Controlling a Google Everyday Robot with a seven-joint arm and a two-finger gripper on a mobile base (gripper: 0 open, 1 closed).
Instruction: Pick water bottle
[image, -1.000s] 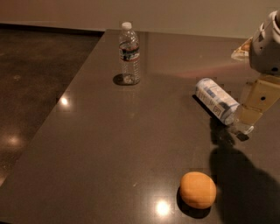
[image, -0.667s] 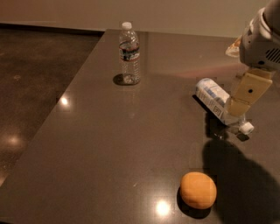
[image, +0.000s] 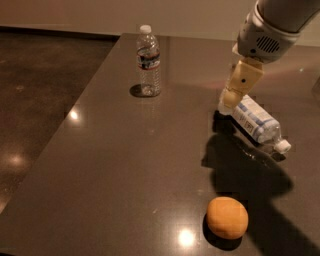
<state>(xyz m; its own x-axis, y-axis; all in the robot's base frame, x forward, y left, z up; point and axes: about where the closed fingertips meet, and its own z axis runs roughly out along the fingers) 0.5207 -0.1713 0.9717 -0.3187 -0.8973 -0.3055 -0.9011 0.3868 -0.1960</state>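
The water bottle (image: 149, 61) stands upright at the far left of the dark table (image: 125, 165). It is slim and clear, with a white cap and a narrow dark label band. My gripper (image: 231, 98) hangs from the white arm at the upper right, above the table. It sits just over the far end of a wider bottle (image: 257, 123) that lies on its side. The gripper is well to the right of the water bottle and holds nothing that I can see.
The lying bottle has a pale blue-and-white label and a white cap pointing to the front right. An orange (image: 227, 217) rests near the front of the table. The table's left edge runs diagonally, with dark floor (image: 40, 100) beyond it.
The arm and gripper have moved left and up, away from the right edge of view. The bottles and the orange have not moved.
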